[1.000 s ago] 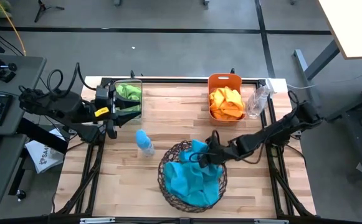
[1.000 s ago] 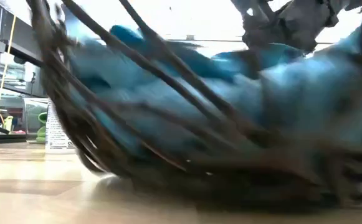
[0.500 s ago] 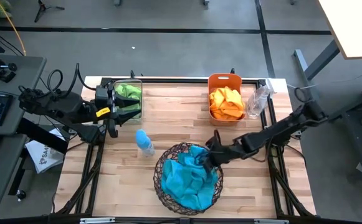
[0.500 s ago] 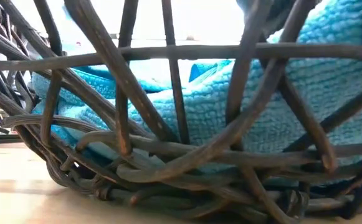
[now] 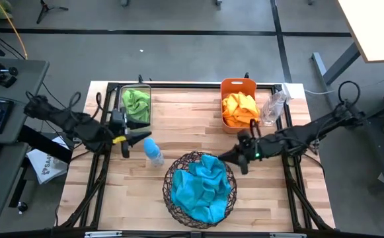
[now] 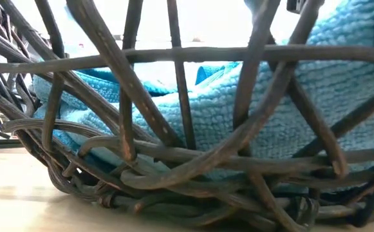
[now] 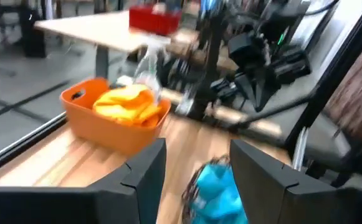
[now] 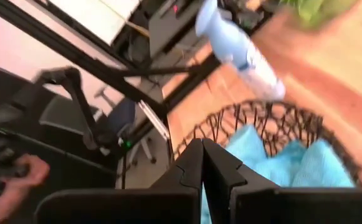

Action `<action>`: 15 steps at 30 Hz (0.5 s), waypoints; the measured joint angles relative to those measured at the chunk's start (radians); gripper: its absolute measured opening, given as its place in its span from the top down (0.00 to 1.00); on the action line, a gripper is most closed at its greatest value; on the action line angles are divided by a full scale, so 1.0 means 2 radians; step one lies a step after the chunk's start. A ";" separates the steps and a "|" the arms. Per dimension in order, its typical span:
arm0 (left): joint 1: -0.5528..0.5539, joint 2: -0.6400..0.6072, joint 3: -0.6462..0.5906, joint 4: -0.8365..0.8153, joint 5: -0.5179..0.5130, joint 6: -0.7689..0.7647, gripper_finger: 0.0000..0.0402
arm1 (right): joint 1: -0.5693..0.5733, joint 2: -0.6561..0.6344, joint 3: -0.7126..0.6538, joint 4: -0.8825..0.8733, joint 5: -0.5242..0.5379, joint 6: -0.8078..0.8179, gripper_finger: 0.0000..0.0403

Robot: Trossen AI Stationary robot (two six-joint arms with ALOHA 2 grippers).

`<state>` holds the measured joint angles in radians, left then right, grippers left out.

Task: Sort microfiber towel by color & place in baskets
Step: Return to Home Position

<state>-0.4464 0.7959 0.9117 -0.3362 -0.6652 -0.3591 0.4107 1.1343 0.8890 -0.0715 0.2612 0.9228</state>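
Left gripper: middle left of the high view, over the table, just left of the bottle. Its fingers are spread, with nothing between them.

Right gripper: right of centre, just off the upper right rim of the wire basket. Its fingers are pressed together and grip nothing.

Blue towels fill the wire basket at bottom centre. Orange towels lie in the orange basket, upper right of centre. Green towels lie in the clear bin, upper left.
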 joint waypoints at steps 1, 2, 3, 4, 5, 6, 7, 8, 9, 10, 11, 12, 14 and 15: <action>0.002 -0.017 -0.036 0.049 0.006 0.007 0.60 | 0.000 -0.008 0.000 0.000 0.006 -0.006 1.00; 0.006 -0.033 -0.072 0.102 0.016 0.019 0.62 | 0.000 -0.015 0.000 -0.001 0.013 -0.012 1.00; 0.013 -0.049 -0.109 0.155 0.029 0.030 0.65 | 0.000 -0.021 0.000 -0.001 0.019 -0.016 1.00; 0.021 -0.064 -0.146 0.206 0.043 0.042 0.67 | 0.000 -0.026 0.000 -0.002 0.025 -0.017 1.00; 0.030 -0.076 -0.177 0.254 0.057 0.051 0.71 | 0.000 -0.031 0.000 -0.004 0.032 -0.017 1.00; 0.042 -0.089 -0.209 0.302 0.069 0.058 0.74 | 0.000 -0.034 0.000 -0.005 0.041 -0.017 1.00; 0.055 -0.104 -0.238 0.336 0.077 0.062 0.78 | -0.002 -0.036 0.000 -0.005 0.048 -0.017 1.00; 0.068 -0.119 -0.265 0.361 0.083 0.062 0.82 | -0.003 -0.038 0.000 -0.007 0.053 -0.017 1.00; 0.079 -0.136 -0.289 0.379 0.087 0.061 0.87 | -0.004 -0.038 0.000 -0.009 0.054 -0.017 1.00; 0.090 -0.153 -0.310 0.392 0.093 0.056 0.91 | -0.006 -0.038 0.000 -0.009 0.054 -0.017 1.00; 0.101 -0.172 -0.331 0.403 0.095 0.049 0.96 | -0.008 -0.038 0.000 -0.009 0.054 -0.017 1.00; 0.110 -0.191 -0.348 0.411 0.098 0.041 0.98 | -0.010 -0.038 0.000 -0.009 0.054 -0.017 1.00; 0.125 -0.232 -0.379 0.419 0.108 0.028 0.98 | -0.015 -0.038 0.000 -0.009 0.054 -0.017 1.00; 0.130 -0.252 -0.392 0.417 0.114 0.024 0.97 | -0.018 -0.038 0.000 -0.009 0.053 -0.017 1.00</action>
<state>-0.1865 0.2926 0.1275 0.4987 -0.4372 -0.3111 0.3753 1.0584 0.8890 -0.0895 0.3665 0.8890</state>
